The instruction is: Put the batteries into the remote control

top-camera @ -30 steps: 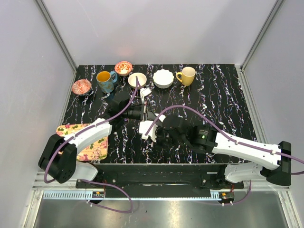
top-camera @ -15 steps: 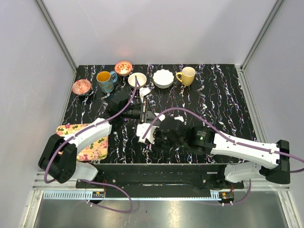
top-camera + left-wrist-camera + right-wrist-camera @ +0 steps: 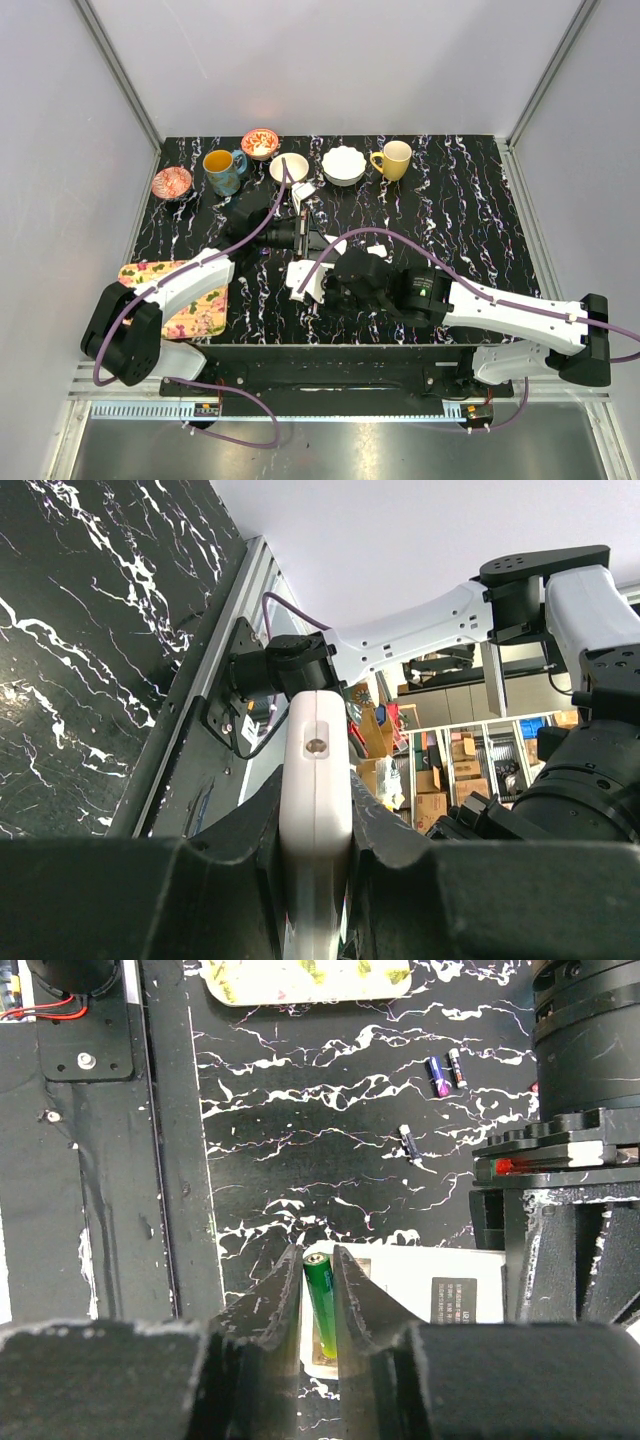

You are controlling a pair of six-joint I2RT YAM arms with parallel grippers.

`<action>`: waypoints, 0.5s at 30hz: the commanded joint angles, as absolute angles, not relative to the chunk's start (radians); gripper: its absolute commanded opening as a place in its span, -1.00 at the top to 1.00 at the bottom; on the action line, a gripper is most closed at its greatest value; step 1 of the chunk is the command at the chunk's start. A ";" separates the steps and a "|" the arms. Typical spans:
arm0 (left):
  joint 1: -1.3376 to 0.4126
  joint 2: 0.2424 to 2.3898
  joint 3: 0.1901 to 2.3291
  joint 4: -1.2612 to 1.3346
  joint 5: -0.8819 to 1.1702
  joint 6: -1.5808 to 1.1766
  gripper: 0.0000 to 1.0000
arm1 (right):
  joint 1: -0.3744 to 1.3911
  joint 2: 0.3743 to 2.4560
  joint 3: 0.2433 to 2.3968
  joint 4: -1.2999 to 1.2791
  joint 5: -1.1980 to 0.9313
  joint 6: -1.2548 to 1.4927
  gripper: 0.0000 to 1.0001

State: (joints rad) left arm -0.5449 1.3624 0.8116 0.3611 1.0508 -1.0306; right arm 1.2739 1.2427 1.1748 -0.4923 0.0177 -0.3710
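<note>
Marbled table (image 3: 300,1110), near edge: my right gripper (image 3: 317,1250) clasped the green battery (image 3: 320,1300), lengthwise along its fingers, directly above the remote control (image 3: 420,1280).

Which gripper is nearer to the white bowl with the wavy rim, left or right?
Left. The left gripper is in front of the white bowl, a little to its left. The right gripper, around a green battery, is farther toward the arm bases.

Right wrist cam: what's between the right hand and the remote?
A green battery, flanked by the fingers of the right hand, its lower end at the white remote. Only the right wrist view shows it.
</note>
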 commanded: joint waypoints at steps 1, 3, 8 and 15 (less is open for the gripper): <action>-0.537 1.335 0.853 0.488 1.048 -1.134 1.00 | 1.289 1.244 1.158 -0.574 0.049 -0.339 0.56; -0.537 1.339 0.847 0.492 1.046 -1.140 1.00 | 1.290 1.235 1.147 -0.558 0.058 -0.339 0.54; -0.537 1.347 0.836 0.509 1.040 -1.154 1.00 | 1.290 1.218 1.138 -0.538 0.086 -0.336 0.49; -0.538 1.345 0.833 0.509 1.037 -1.157 1.00 | 1.290 1.209 1.134 -0.511 0.113 -0.328 0.44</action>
State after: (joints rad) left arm -0.5419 1.3624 0.8108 0.4202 1.0386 -1.0893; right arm 1.2812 1.2186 1.1572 -0.4824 0.0780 -0.3519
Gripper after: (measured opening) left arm 0.249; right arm 0.269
